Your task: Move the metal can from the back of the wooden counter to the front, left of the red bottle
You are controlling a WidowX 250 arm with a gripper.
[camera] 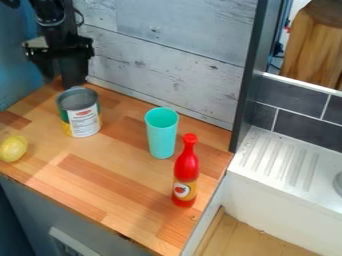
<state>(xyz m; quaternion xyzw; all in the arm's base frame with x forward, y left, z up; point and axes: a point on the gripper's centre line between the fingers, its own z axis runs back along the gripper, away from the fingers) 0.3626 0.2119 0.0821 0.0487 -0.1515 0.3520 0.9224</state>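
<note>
Camera view, black gripper (61,79): up at the upper left, hanging over the far corner of the surface (127,182), just behind the can.
Jaws: open.
Round metal can with a green, white and yellow label (81,114): upright on the surface, towards its back left, nearest to the gripper.
Can, weight and feel: stiff-walled, by the look of it; probably weighty if full, light if emptied, impossible to say which. Label likely a bit slick, but no great worry about breakage.
Can, hold: best across the sides, around mid-height, square to the curve; a wide opening called for, with a low grip against tipping. Smooth top rim a poorer choice.
Tall turquoise cup (162,137): upright, right of the can and well apart; probably light and easily toppled.
Red bottle with a narrow neck (186,172): upright, nearer the front than the cup.
Yellow lemon-shaped thing (13,149): near the left edge, likely to roll.
</note>
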